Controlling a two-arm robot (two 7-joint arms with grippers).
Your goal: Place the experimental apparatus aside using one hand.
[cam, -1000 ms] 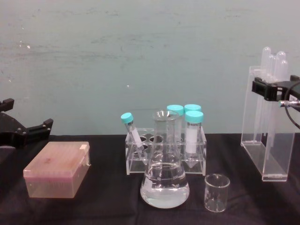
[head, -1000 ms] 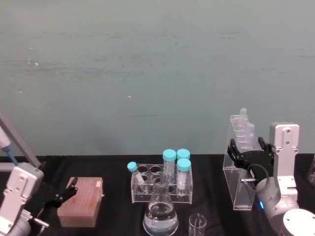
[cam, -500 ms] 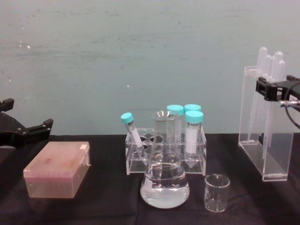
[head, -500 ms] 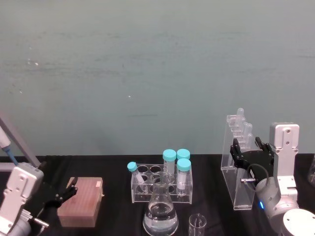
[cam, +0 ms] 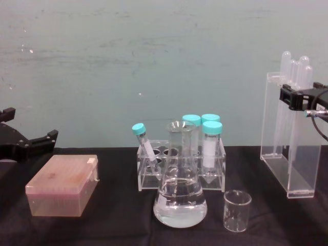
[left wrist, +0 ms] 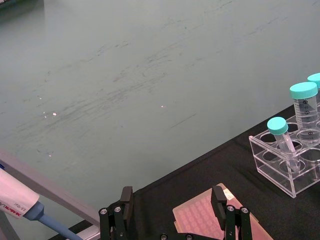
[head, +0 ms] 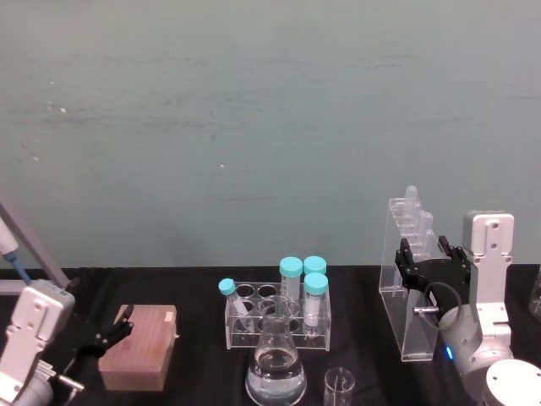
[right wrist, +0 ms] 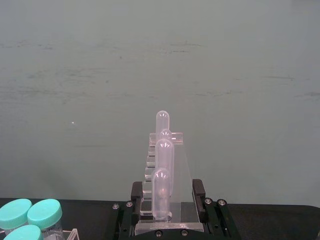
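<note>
The tall acrylic stand (head: 406,292) with long clear test tubes (cam: 293,77) stands at the table's right side. My right gripper (head: 429,264) is shut on its upper part, with one black jaw on each side of the stand (right wrist: 162,200). Its base sits at the black tabletop; I cannot tell whether it touches. The conical flask (cam: 180,197) with clear liquid is at the front centre, and the small beaker (cam: 237,210) is just to its right. My left gripper (left wrist: 172,200) is open, parked at the far left beside a pink box (cam: 62,184).
A clear rack (cam: 180,169) with blue-capped tubes (head: 303,279) stands behind the flask. A pipette (left wrist: 17,202) on a slanted stand is at the far left. A green wall (head: 254,127) closes the back of the black table (cam: 118,225).
As my right gripper closed, the stand shifted slightly to the left and a little more upright, then held still. The left arm has not moved.
</note>
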